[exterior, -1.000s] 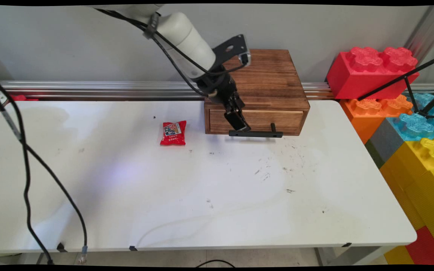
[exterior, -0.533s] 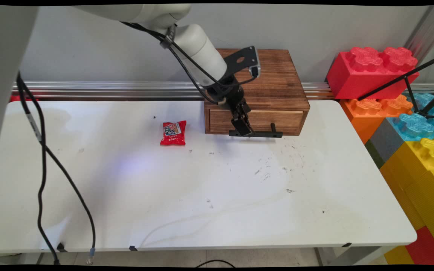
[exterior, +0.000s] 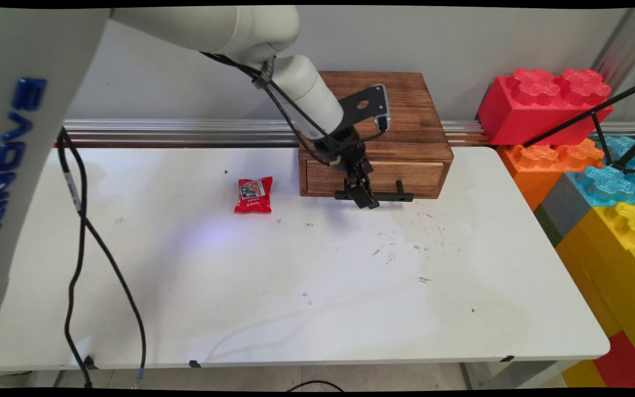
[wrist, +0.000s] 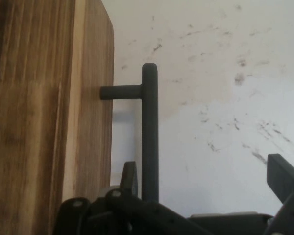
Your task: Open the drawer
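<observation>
I have lowered my claw (exterior: 366, 198) over the black handle (exterior: 373, 195) of the wooden drawer box (exterior: 383, 132) at the bench's (exterior: 295, 286) far edge, red packet (exterior: 253, 194) left; hand view shows fingers (wrist: 130, 178) apart, straddling the bar (wrist: 149, 132), ungripped.

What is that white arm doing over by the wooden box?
The arm's gripper is down at the black bar handle on the front of the wooden drawer box. Its fingers are open, one on each side of the bar, not clamped on it. The drawer looks closed. A small red snack packet lies untouched on the white table, to the left of the box in the main view.
</observation>
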`<state>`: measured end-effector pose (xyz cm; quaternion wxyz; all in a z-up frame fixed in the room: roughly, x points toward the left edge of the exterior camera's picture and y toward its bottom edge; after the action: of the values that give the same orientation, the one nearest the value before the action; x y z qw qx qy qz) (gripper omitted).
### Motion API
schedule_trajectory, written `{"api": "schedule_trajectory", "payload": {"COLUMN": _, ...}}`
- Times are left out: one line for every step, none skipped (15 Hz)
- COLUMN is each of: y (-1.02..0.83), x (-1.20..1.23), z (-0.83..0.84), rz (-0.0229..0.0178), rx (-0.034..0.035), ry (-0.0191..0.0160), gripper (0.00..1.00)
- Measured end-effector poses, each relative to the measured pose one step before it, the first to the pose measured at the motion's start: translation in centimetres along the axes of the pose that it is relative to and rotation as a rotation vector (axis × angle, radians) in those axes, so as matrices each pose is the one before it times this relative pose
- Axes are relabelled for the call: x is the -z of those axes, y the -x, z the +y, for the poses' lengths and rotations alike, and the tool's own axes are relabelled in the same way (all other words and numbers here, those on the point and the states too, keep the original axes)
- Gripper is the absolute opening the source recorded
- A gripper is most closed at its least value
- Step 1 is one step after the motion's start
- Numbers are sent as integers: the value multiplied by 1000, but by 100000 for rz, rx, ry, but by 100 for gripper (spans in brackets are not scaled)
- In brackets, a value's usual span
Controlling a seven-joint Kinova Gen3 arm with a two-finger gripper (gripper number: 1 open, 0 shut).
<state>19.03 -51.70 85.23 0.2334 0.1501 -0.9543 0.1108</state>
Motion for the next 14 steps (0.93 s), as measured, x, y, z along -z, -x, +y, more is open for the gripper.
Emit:
{"api": "schedule_trajectory", "payload": {"y": 19, "x": -457, "z": -46, "rz": -231, "rx": -331, "ry": -279, "gripper": 100}}
{"api": "schedule_trajectory", "payload": {"y": 35, "x": -514, "z": -71, "rz": -315, "rx": -382, "ry": -333, "gripper": 100}}
{"api": "schedule_trajectory", "payload": {"y": 17, "x": -314, "z": -41, "rz": -155, "rx": -251, "ry": -163, "gripper": 100}}
{"api": "schedule_trajectory", "payload": {"y": 40, "x": -432, "z": -42, "rz": -188, "rx": -308, "ry": -157, "gripper": 100}}
{"api": "schedule_trajectory", "payload": {"y": 36, "x": -412, "z": -32, "rz": -146, "rx": -266, "ry": -111, "gripper": 100}}
{"api": "schedule_trajectory", "payload": {"y": 59, "x": -332, "z": -18, "rz": -164, "rx": -158, "ry": -87, "gripper": 100}}
{"api": "schedule_trajectory", "payload": {"y": 57, "x": -375, "z": -12, "rz": -182, "rx": -191, "ry": -47, "gripper": 100}}
{"api": "schedule_trajectory", "payload": {"y": 75, "x": -348, "z": -6, "rz": -188, "rx": -139, "ry": -46, "gripper": 100}}
{"api": "schedule_trajectory", "payload": {"y": 75, "x": -301, "z": 3, "rz": -177, "rx": -132, "ry": -50, "gripper": 100}}
{"api": "schedule_trajectory", "payload": {"y": 98, "x": -326, "z": 7, "rz": -195, "rx": -157, "ry": -31, "gripper": 100}}
{"api": "schedule_trajectory", "payload": {"y": 94, "x": -332, "z": 18, "rz": -144, "rx": -194, "ry": -6, "gripper": 100}}
{"api": "schedule_trajectory", "payload": {"y": 64, "x": -273, "z": 17, "rz": -70, "rx": -125, "ry": 14, "gripper": 100}}
{"api": "schedule_trajectory", "payload": {"y": 77, "x": -296, "z": 10, "rz": -13, "rx": -88, "ry": -6, "gripper": 100}}
{"api": "schedule_trajectory", "payload": {"y": 68, "x": -268, "z": 0, "rz": 39, "rx": -66, "ry": -26, "gripper": 100}}
